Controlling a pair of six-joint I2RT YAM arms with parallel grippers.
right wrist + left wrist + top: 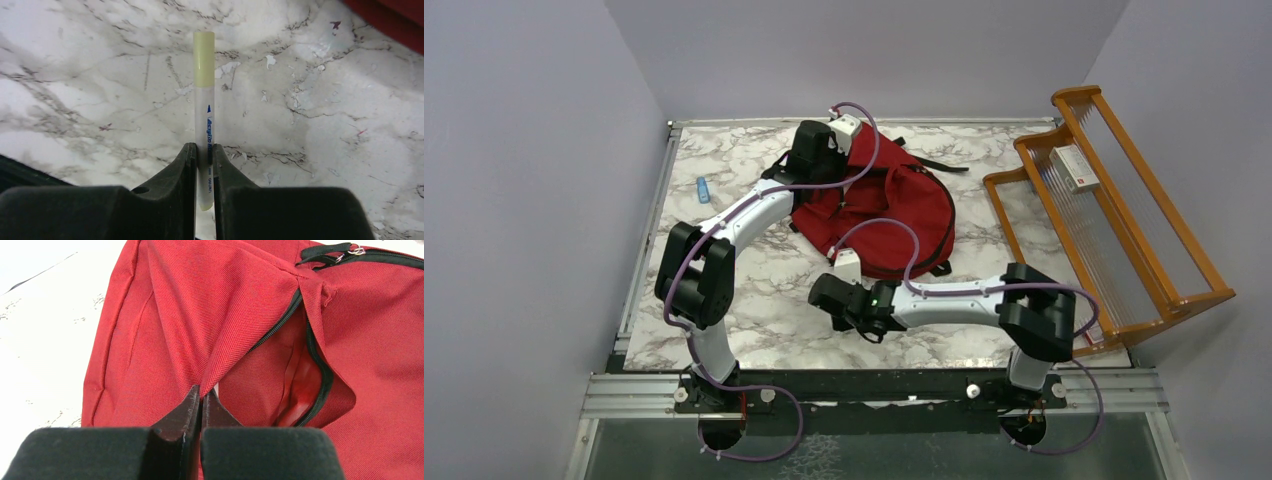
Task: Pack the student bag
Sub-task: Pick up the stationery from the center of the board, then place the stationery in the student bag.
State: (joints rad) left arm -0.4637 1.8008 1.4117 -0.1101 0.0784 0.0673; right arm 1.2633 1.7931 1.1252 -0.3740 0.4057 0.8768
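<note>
The red student bag lies at the table's far middle. My left gripper sits at its far left corner and is shut on a pinched fold of the bag's red fabric. The pull holds the zippered opening ajar, and its inside shows red. My right gripper is in front of the bag, low over the marble, shut on a white marker with a pale yellow cap. The marker points away from the fingers, and the bag's edge shows at the top right of the right wrist view.
A small blue object lies on the marble table to the left of the bag. A wooden rack stands at the right edge and holds a small white box. A black strap trails right of the bag.
</note>
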